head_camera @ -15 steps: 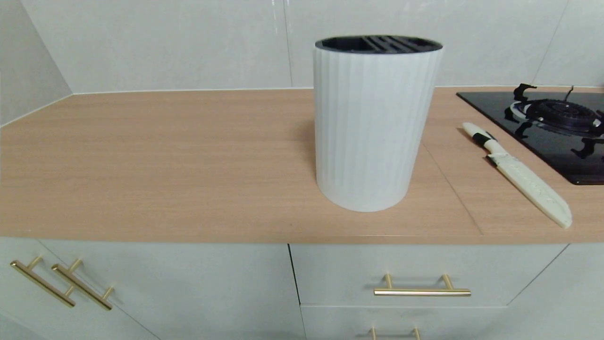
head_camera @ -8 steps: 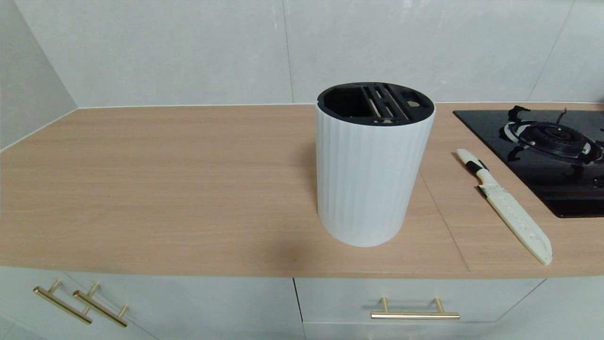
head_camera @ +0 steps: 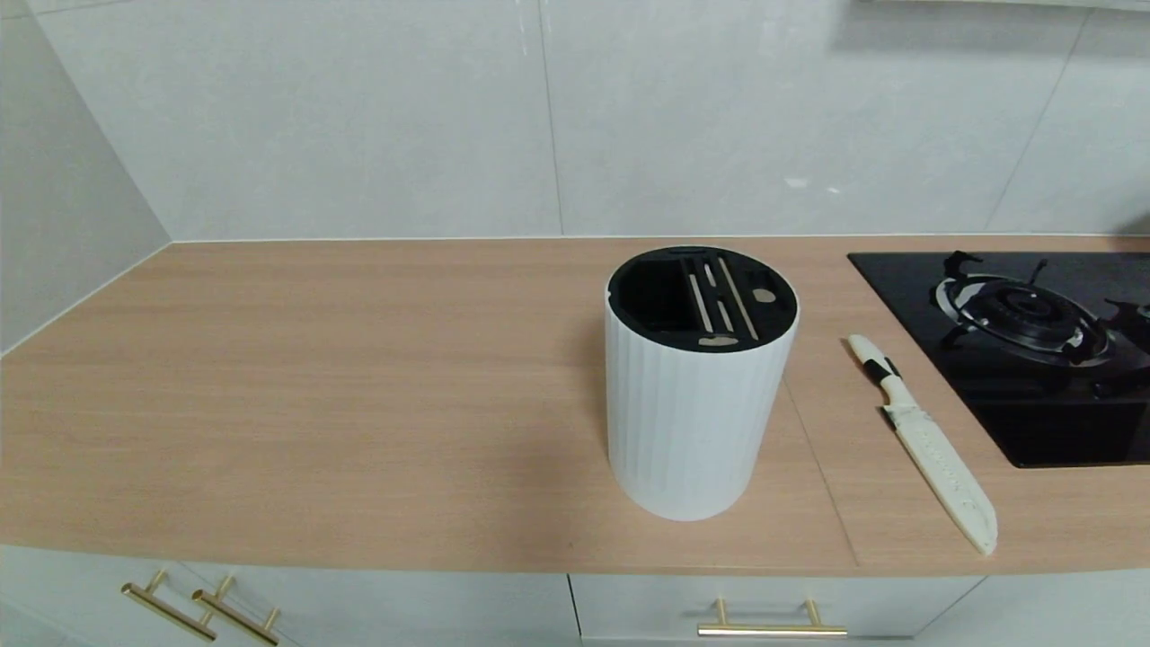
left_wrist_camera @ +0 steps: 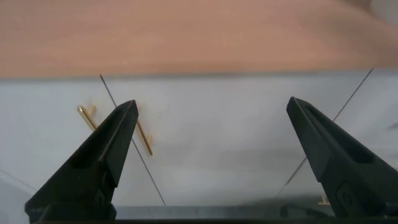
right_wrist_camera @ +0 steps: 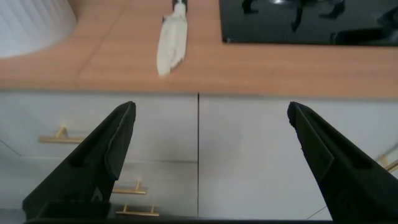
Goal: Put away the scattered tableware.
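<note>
A cream knife (head_camera: 925,445) with a black band on its handle lies flat on the wooden counter (head_camera: 359,395), right of a tall white ribbed holder (head_camera: 696,395) with a black slotted top. The knife's blade tip (right_wrist_camera: 171,43) points toward the counter's front edge. My right gripper (right_wrist_camera: 211,143) hangs open in front of the cabinet doors, below the counter edge and short of the knife. My left gripper (left_wrist_camera: 214,149) is open too, facing the cabinet front under the counter's left stretch. Neither holds anything.
A black gas hob (head_camera: 1015,341) with a burner grate sits at the counter's right, close to the knife. White cabinet fronts with brass handles (head_camera: 773,624) run below the counter edge. A tiled wall (head_camera: 557,117) stands behind.
The head camera has risen and tilted down, so the holder's slotted top now shows and everything sits lower in the picture. Knife and holder stay put on the counter.
</note>
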You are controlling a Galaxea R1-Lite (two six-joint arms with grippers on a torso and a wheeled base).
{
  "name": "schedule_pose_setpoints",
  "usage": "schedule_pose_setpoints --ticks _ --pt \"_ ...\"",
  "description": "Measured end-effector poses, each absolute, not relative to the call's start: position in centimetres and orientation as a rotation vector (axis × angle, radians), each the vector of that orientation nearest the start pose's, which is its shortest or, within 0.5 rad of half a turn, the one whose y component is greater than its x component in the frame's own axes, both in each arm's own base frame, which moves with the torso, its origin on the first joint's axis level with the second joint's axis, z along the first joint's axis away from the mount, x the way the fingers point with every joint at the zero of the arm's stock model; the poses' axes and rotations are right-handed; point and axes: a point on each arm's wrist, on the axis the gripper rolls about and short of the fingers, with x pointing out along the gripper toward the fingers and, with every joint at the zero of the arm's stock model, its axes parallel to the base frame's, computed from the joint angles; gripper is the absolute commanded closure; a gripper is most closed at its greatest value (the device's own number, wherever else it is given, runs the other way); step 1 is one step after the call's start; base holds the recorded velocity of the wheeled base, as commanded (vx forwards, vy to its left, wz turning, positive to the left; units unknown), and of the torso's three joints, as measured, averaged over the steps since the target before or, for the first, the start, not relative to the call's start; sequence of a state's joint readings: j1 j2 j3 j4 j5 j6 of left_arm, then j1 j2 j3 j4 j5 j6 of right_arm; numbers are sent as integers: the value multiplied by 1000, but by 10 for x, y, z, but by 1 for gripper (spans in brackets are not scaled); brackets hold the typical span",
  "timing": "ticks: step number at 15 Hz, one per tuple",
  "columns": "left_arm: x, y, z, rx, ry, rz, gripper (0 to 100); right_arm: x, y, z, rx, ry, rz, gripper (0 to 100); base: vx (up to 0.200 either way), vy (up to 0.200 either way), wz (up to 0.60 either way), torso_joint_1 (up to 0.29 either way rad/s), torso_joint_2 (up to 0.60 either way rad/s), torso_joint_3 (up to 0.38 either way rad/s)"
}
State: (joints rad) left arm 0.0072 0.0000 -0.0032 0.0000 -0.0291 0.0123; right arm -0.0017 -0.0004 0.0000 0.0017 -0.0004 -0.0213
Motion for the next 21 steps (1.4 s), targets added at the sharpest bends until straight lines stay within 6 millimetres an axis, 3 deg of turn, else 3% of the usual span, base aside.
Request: schedule_pose_setpoints --ticks 13,21 --pt "-23 -1 76 13 -3 -22 0 -23 0 75 -21 1 -2 0 0 0 0 260 -528 -268" --pt "-23 -1 76 12 -2 -22 0 -23 0 75 -21 2 -3 0 0 0 0 89 -175 -88"
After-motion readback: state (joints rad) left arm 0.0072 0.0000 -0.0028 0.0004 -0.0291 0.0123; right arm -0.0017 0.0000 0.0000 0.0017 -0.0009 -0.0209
